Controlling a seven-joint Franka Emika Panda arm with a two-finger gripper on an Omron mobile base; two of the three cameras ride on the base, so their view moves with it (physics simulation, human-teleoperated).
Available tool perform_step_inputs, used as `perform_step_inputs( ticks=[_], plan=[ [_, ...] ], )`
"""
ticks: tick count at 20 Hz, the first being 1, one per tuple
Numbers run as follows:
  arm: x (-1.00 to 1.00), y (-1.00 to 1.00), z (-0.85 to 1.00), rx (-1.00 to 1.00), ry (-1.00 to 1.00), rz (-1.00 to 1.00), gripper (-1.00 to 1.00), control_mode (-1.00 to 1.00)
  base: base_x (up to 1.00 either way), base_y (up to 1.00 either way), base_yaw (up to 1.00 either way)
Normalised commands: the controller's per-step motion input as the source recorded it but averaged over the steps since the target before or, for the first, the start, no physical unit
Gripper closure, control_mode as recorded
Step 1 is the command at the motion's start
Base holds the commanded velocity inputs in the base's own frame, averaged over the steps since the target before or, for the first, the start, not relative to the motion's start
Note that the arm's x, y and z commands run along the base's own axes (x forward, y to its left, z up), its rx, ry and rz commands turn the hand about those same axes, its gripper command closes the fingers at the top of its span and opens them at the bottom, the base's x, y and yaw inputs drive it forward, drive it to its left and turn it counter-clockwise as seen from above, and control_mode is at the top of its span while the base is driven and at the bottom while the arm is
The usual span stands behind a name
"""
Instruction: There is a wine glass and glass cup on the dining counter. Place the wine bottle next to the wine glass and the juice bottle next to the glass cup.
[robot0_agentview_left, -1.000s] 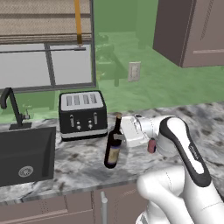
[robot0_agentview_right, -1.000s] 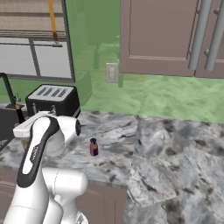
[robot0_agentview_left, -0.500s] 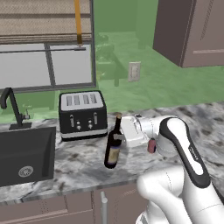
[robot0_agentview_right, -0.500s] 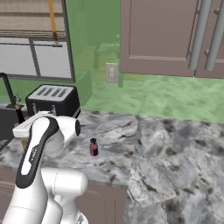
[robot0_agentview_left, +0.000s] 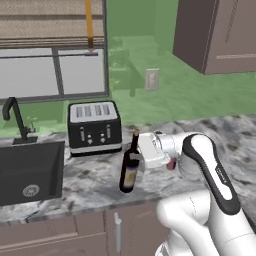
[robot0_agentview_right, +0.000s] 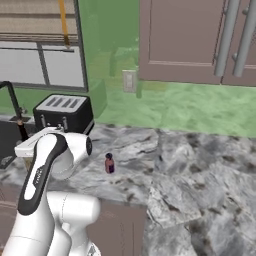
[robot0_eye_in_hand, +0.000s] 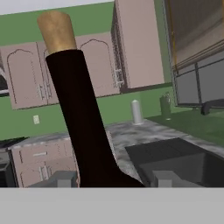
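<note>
my claw (robot0_agentview_left: 141, 161) is in plain sight right of the wine bottle (robot0_agentview_left: 129, 167) in the left base view, and my own white elbow blocks it in the right base view, where just the bottle's dark neck pokes out at the far left. in the hand view the 2 fingertips (robot0_eye_in_hand: 62, 179) show as grey stubs at the bottom, 1 on each side of the bottle's shoulder, so the claw is pinching the wine bottle just below the neck. the bottle's lower body and label are cut off in that view; i see the black neck and the tan cork leaning left.

in the left base view the wine bottle is at the near edge of the marbled worktop (robot0_agentview_left: 85, 180), tilted a little with its top toward my hand; i cannot tell whether its base touches the stone. the juice bottle (robot0_agentview_right: 109, 163) stands upright on the worktop right of my arm, well apart from the wine bottle; in the left base view it is largely covered by my forearm, a reddish sliver.

my arm bends up from the base, elbow high, forearm reaching left and level, hand sideways at the bottle. the black toaster (robot0_agentview_left: 94, 127) sits behind, the black sink (robot0_agentview_left: 29, 170) to the left.
</note>
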Motion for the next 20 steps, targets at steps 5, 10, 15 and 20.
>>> perform_step_inputs(
  ticks=[5,10,15,20],
  plan=[
    [0.0,0.0,0.0,0.0,0.0,0.0,1.0,1.0,-0.6,0.16,0.16],
    [0.0,0.0,0.0,0.0,0.0,0.0,1.0,1.0,-0.61,0.15,0.31],
    [0.0,0.0,0.0,0.0,0.0,0.0,1.0,1.0,-0.42,0.14,0.66],
    [0.0,0.0,0.0,0.0,0.0,0.0,1.0,1.0,-0.15,0.04,0.99]
  ],
)
